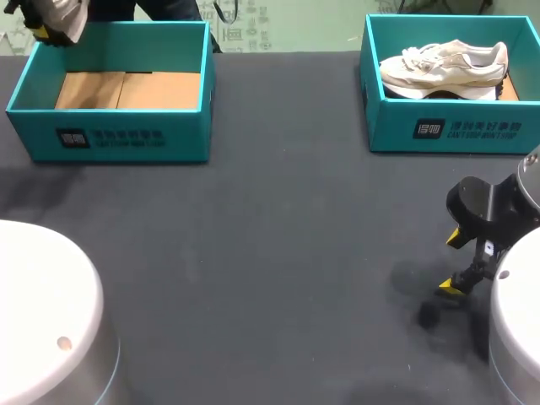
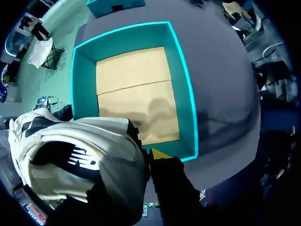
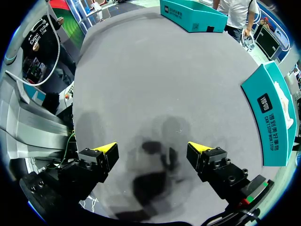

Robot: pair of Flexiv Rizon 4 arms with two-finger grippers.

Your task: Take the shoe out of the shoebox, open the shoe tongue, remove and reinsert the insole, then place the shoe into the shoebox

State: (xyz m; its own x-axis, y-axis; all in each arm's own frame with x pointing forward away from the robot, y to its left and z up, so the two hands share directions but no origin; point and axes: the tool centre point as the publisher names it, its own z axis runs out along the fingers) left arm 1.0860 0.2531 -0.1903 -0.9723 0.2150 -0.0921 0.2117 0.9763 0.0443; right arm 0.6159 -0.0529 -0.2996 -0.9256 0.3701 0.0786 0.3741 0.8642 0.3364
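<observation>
Two teal shoeboxes stood on the dark table (image 1: 270,245), one at the upper left of the head view and one at the upper right, well apart. There were two pale shoes as well. The left shoebox (image 1: 118,135) held no shoe; only its brown cardboard floor showed, creased across the middle. The right shoebox (image 1: 456,126) held the second shoe (image 1: 443,67), a cream trainer sitting upright on its sole with the toe toward the box's left wall. The first shoe (image 1: 63,17) was up in the far upper left corner of the head view, past the back left corner of the left shoebox, in the left gripper (image 1: 42,29). In the left wrist view this shoe (image 2: 75,160) filled the space beside the one yellow fingertip (image 2: 160,154) that showed, which lay against its side; the other finger was hidden behind the shoe, and the pincer was pinching it above the open left shoebox (image 2: 83,94). The right gripper (image 1: 456,263) hung low over bare cloth at the lower right of the head view, its two yellow tips spread wide with nothing between them, as the right wrist view (image 3: 153,150) also showed. Two white rounded arm housings sat at the lower left (image 1: 42,312) and lower right (image 1: 519,329) corners.
</observation>
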